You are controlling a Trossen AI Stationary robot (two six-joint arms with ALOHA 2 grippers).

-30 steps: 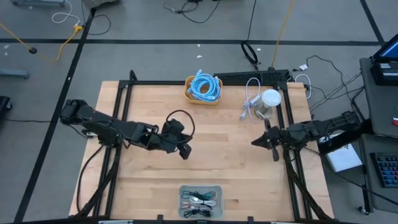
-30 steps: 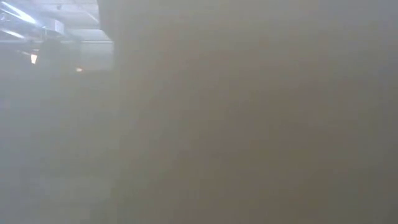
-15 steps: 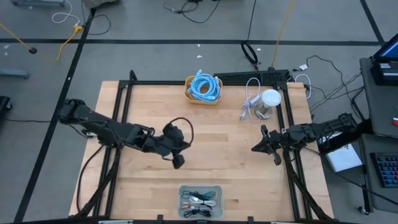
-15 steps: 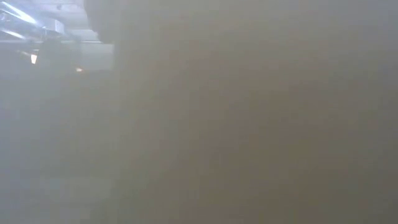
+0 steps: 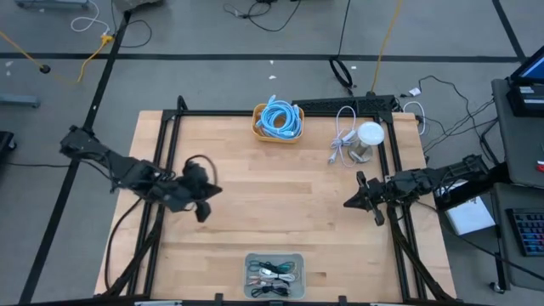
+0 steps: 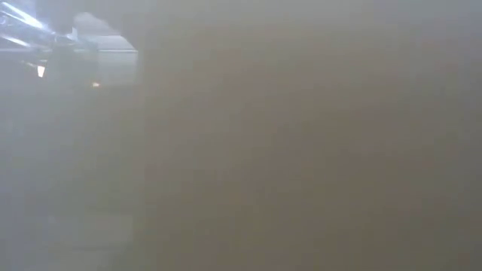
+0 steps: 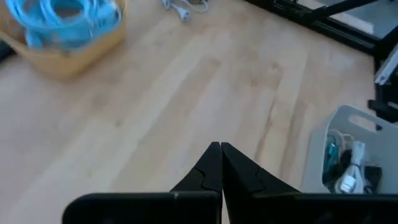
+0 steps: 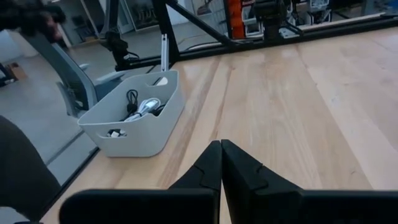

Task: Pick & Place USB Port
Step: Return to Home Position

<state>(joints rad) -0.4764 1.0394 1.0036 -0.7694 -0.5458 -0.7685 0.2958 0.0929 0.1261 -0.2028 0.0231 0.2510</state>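
A grey bin (image 5: 274, 274) at the table's near edge holds several small cables and plugs; it also shows in the left wrist view (image 7: 346, 127) and the right wrist view (image 8: 146, 134). A yellow basket (image 5: 278, 132) with a coiled blue cable (image 5: 279, 117) stands near the far edge. My left gripper (image 5: 201, 206) is shut and empty over the table's left half, away from both containers. My right gripper (image 5: 361, 195) is shut and empty near the right edge. Their shut fingertips show in the left wrist view (image 7: 219, 149) and the right wrist view (image 8: 221, 148). The low view shows mostly haze, with ceiling lights at its upper left.
A white cable (image 5: 342, 136) and a round white object (image 5: 368, 136) lie at the far right of the table. A black frame (image 5: 340, 106) runs along the table's far edge and sides. Bare wood (image 5: 289, 195) lies between the two grippers.
My left gripper has drawn back toward the table's left edge, first dipping slightly toward the near edge, and has stayed shut. Nothing on the table has moved.
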